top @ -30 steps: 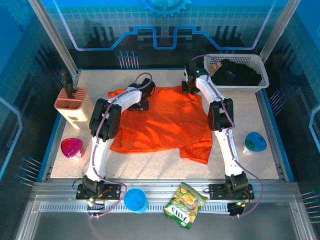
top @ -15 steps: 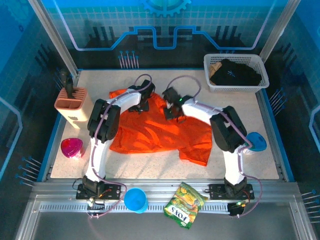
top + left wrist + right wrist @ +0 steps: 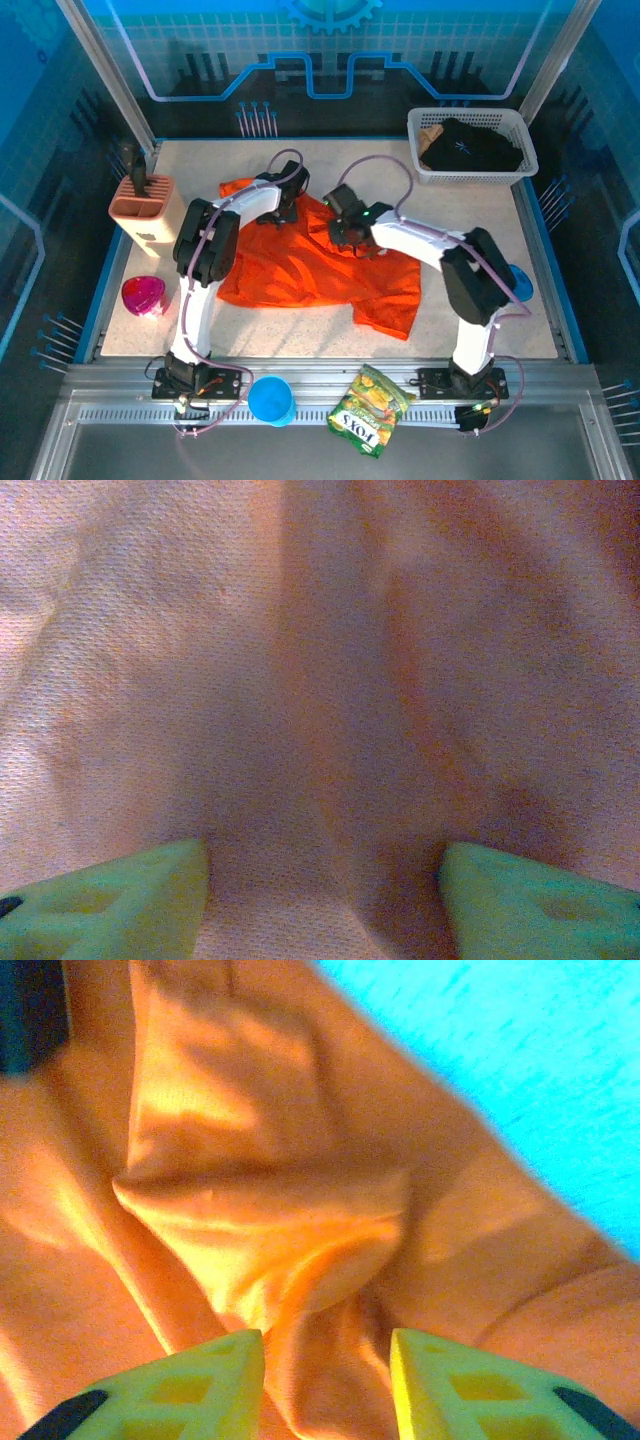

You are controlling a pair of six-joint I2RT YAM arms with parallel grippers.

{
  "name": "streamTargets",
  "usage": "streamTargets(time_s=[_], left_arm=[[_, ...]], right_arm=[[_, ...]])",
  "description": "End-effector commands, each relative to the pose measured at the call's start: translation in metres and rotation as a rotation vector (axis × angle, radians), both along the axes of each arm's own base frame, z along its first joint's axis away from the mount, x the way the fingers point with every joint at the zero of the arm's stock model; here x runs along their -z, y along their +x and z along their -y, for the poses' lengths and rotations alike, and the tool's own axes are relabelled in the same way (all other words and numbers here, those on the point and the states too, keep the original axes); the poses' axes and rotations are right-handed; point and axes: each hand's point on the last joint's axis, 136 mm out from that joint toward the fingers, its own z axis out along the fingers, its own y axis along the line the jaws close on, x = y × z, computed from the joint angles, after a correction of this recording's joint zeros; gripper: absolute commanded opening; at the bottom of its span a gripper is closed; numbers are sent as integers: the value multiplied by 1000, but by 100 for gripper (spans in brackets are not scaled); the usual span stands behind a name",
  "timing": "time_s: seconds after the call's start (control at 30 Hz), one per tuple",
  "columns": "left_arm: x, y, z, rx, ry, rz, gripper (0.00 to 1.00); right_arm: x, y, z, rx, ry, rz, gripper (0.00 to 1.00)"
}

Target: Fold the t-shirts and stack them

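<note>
The orange t-shirt (image 3: 300, 268) lies spread and wrinkled across the middle of the table, with its far right part folded in toward the centre. My left gripper (image 3: 285, 210) rests on its far edge. In the left wrist view the gripper (image 3: 325, 890) is open, its green fingertips (image 3: 110, 900) wide apart on flat cloth (image 3: 320, 680). My right gripper (image 3: 346, 230) sits low over the shirt's upper middle. Its jaws (image 3: 327, 1370) stand apart astride a raised fold of orange cloth (image 3: 260, 1210). The black t-shirt (image 3: 470, 145) lies bunched in the white basket (image 3: 470, 178) at the far right.
A peach utensil holder (image 3: 145, 210) and a pink cup (image 3: 145, 295) stand at the left. A blue cup (image 3: 270, 400) and a green-yellow snack bag (image 3: 370, 410) sit on the near rail. Another blue cup (image 3: 515, 282) stands by the right arm's elbow.
My right gripper came from the far corner by the basket to the shirt's middle, drawing that corner over the shirt. Its jaws have parted. The left arm stays put.
</note>
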Motion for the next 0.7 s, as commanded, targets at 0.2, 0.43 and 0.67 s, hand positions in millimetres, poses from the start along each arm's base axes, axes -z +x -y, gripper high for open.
streamTargets(time_s=[0.2,0.43,0.67], left_arm=[[-27,-33,14,72,3,-77,73],[-95,-34,24,115,1,37,84],[-106,-68,37,140,-18,33,85]], right_arm=[[4,24,4,11,192,-144,37],[42,36,-21,11,290,-262,41],[55,42,-11,57,248,-266,48]])
